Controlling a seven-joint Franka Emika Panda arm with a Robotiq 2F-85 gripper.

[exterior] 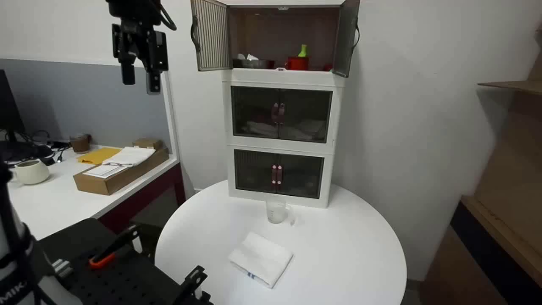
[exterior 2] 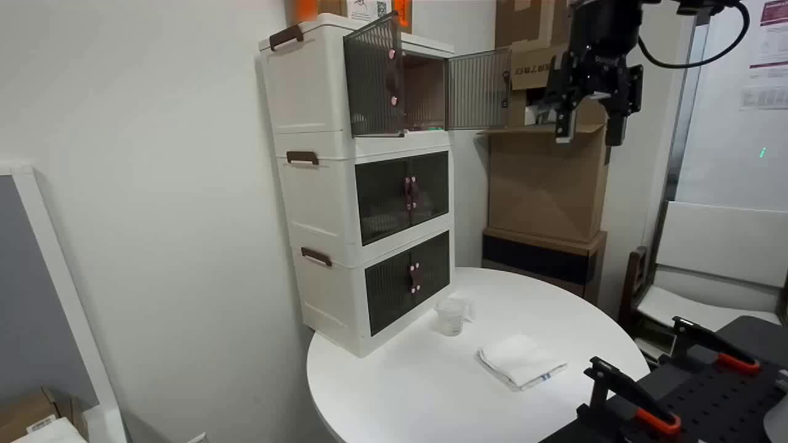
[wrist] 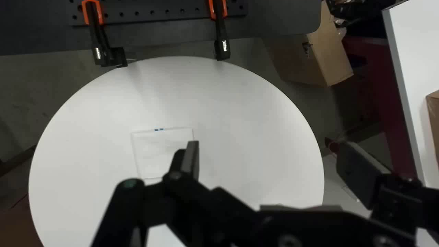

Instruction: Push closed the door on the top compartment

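Note:
The top compartment [exterior: 279,29] of a white stacked cabinet has both ribbed doors swung open. Its left door [exterior: 211,38] and right door [exterior: 347,40] stick out toward the room; the left door [exterior 2: 372,80] and right door [exterior 2: 479,91] also show in an exterior view. My gripper [exterior: 141,80] hangs fingers down, apart from the doors, to the left of the left door; it also shows in an exterior view [exterior 2: 589,134]. In the wrist view the gripper [wrist: 269,151] has its fingers wide apart with nothing between them. The cabinet is not seen in the wrist view.
The middle doors [exterior: 281,113] and bottom doors [exterior: 278,174] are shut. A red mug [exterior: 298,63] and grey bowl [exterior: 254,64] sit in the top compartment. A clear measuring cup [exterior: 276,212] and folded white towel [exterior: 261,259] lie on the round table [exterior: 351,254]. Cardboard boxes [exterior 2: 545,178] stand beside the cabinet.

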